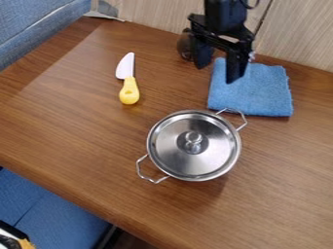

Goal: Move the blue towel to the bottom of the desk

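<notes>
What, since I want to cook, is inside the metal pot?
That cannot be seen: the lid covers the inside of the metal pot. All that shows there is the lid and its round knob.

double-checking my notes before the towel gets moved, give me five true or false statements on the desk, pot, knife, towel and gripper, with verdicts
1. The round silver metal pot stands on the brown wooden desk. True.
2. The pot has no cover. False: a silver lid with a knob sits on it.
3. The knife with a white blade and yellow handle has its blade pointing toward the view's top edge. True.
4. The blue cloth towel is already at the desk's bottom edge. False: it lies at the upper right.
5. The black two-finger gripper has its fingers apart. True.
</notes>
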You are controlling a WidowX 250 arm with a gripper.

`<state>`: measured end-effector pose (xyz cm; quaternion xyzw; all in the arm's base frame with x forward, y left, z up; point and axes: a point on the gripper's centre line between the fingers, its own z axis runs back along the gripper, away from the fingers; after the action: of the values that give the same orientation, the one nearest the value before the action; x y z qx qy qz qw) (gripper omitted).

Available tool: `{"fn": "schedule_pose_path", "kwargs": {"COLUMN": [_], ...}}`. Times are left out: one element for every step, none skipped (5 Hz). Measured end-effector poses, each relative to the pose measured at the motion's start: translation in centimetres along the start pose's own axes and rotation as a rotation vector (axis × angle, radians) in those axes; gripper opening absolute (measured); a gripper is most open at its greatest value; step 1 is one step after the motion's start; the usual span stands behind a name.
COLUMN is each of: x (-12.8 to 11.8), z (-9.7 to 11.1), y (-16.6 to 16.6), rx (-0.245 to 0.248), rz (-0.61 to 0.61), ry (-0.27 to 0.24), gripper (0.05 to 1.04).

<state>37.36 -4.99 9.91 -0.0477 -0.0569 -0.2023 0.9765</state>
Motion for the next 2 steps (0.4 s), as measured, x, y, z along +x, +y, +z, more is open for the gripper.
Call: {"fn": "schedule_pose_path", "kwargs": {"x": [0.9, 1.2], "z": [-1.0, -2.1], "y": [-0.6, -1.0], "rx": [0.01, 0.015], "rz": [-0.054, -0.09], "ry": [0.006, 0.023], "gripper": [0.999, 0.999]}}
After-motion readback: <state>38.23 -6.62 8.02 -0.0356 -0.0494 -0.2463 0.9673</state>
